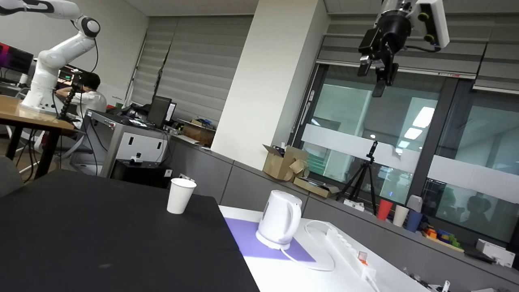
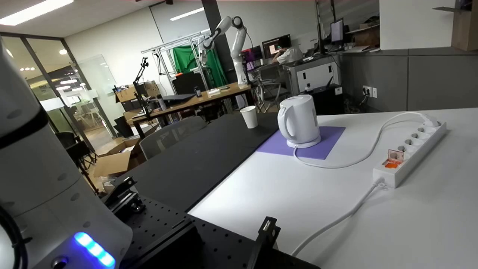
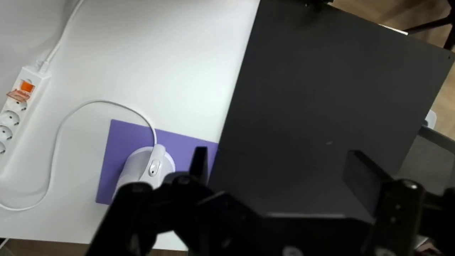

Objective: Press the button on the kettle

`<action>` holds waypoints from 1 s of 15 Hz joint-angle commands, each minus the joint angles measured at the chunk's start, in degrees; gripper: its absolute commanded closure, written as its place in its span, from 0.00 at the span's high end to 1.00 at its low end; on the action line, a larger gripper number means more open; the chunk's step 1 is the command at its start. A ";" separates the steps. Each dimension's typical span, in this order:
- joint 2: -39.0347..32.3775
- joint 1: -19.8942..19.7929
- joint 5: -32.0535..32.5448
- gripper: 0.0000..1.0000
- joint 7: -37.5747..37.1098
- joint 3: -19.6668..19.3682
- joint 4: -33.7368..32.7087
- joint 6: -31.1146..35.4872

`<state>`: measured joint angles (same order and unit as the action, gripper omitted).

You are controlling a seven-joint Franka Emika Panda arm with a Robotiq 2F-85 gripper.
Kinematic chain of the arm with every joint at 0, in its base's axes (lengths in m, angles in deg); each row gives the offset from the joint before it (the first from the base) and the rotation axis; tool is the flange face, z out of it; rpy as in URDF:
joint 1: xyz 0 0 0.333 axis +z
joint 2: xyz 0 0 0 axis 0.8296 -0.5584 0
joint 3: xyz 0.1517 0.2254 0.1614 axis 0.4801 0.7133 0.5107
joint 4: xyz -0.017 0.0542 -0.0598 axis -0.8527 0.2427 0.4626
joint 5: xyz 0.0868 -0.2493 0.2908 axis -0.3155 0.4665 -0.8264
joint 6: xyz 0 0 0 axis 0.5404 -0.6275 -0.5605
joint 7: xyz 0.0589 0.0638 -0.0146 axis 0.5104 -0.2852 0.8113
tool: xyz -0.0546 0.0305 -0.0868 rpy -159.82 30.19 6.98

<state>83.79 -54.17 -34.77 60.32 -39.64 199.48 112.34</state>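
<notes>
The white kettle (image 1: 275, 221) stands upright on a purple sheet (image 1: 242, 239) at the edge of the white table. It also shows in an exterior view (image 2: 304, 119), its handle toward that camera's left. In the wrist view the kettle (image 3: 133, 167) is at the lower left, partly hidden by a gripper finger. A small oval button (image 3: 154, 168) with a dark dot shows on top of its handle. My gripper (image 3: 278, 152) is open and empty. In an exterior view the gripper (image 1: 371, 83) hangs high above the tables, well apart from the kettle.
A white paper cup (image 1: 181, 196) stands on the black table (image 1: 101, 235) near the kettle. A white power strip (image 2: 414, 153) with an orange switch lies on the white table (image 2: 239, 198). The kettle's cord (image 2: 347, 164) loops across to it.
</notes>
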 commanded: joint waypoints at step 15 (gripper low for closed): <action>-23.17 -6.35 -0.15 0.01 6.26 -2.33 1.27 23.43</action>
<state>60.59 -59.20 -34.92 66.59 -43.29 200.83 135.93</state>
